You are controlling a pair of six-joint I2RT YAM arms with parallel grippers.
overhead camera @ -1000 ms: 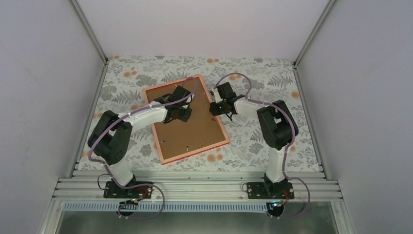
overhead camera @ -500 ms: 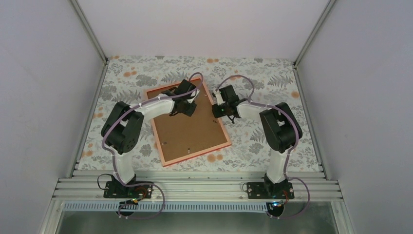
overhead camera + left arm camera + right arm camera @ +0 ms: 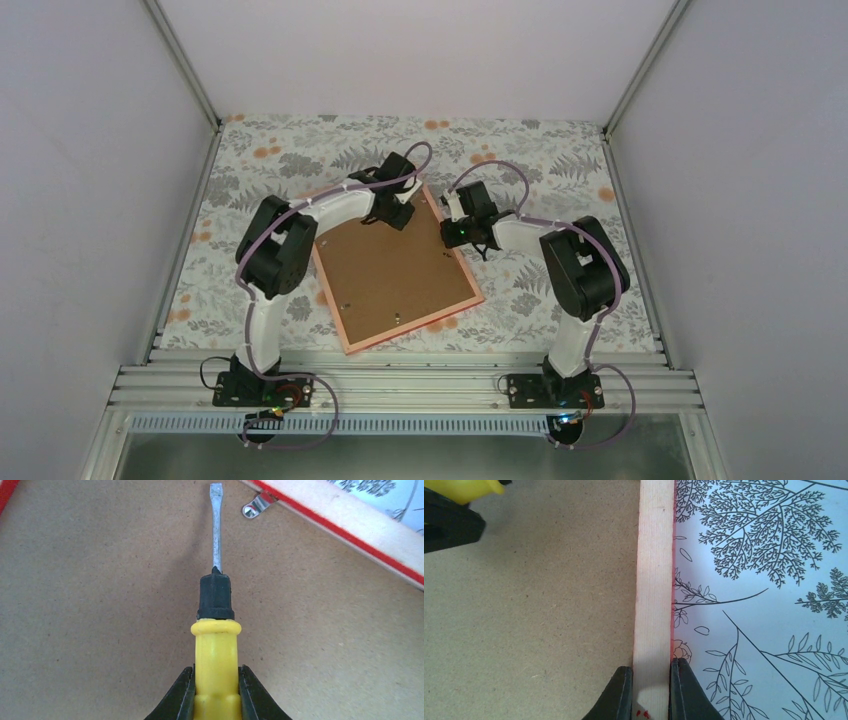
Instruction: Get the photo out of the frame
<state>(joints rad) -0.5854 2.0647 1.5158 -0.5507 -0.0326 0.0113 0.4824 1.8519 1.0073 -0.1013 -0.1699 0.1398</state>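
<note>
The frame [image 3: 400, 275] lies face down on the table, showing its brown back board and orange-red rim. The photo is hidden under the board. My left gripper [image 3: 398, 212] is shut on a yellow-handled screwdriver [image 3: 216, 650]; its flat blade tip [image 3: 216, 490] lies over the board close to a metal retaining tab [image 3: 258, 504] at the frame's right rim. My right gripper [image 3: 462, 232] is shut on the frame's right rim [image 3: 653, 605], one finger on the board side and one on the outer side.
The table wears a floral cloth [image 3: 560, 170]. More small metal tabs show near the frame's near edge [image 3: 397, 317]. White walls and aluminium posts close in the table on three sides.
The frame has slid and turned toward the near right with my right gripper on its rim. My left gripper has moved up the board toward the frame's far right corner.
</note>
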